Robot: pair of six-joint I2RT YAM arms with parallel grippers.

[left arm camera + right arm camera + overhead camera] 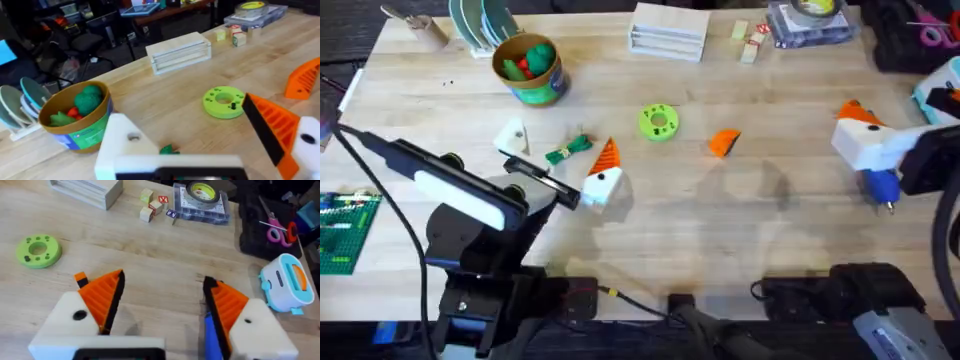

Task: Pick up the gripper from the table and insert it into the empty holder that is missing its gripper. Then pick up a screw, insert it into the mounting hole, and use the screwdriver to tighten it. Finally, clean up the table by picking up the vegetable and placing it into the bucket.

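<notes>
Zero of the three jobs look finished, judging by how things lie. The gripper (pixel 724 142), the loose orange ribbed wedge, lies on the table (pixel 770 230) near the middle. It is just beside the green ring disc (pixel 658 122) on its right-arm side and touches nothing.

The holder (pixel 125 145) is bare white. It appears to be one finger of the left pincer (pixel 182 112) itself, whose other finger carries its orange tip. That pincer stands wide apart, clamped on nothing, low over the table. The vegetable (pixel 570 150) lies on the wood between its two fingers.

The right pincer (pixel 162 280) is also apart, with both orange tips in place and nothing between them. The screwdriver (pixel 881 186) sits just under or beside one of its fingers. We cannot tell whether the two touch.

The bucket (pixel 542 90) stands at the far left and already holds red and green toys. The task's vegetable is not yet in it.

Left to do, as we judge it: fit the tip, set and drive a screw, bin the vegetable. We cannot make out a loose screw.

Axis notes:
- The gripper's long axis runs roughly across the table, tilted slightly away from the bases toward the right arm's side. Which end is the thin one we cannot tell.
- The screwdriver's bit points toward the bases.
</notes>
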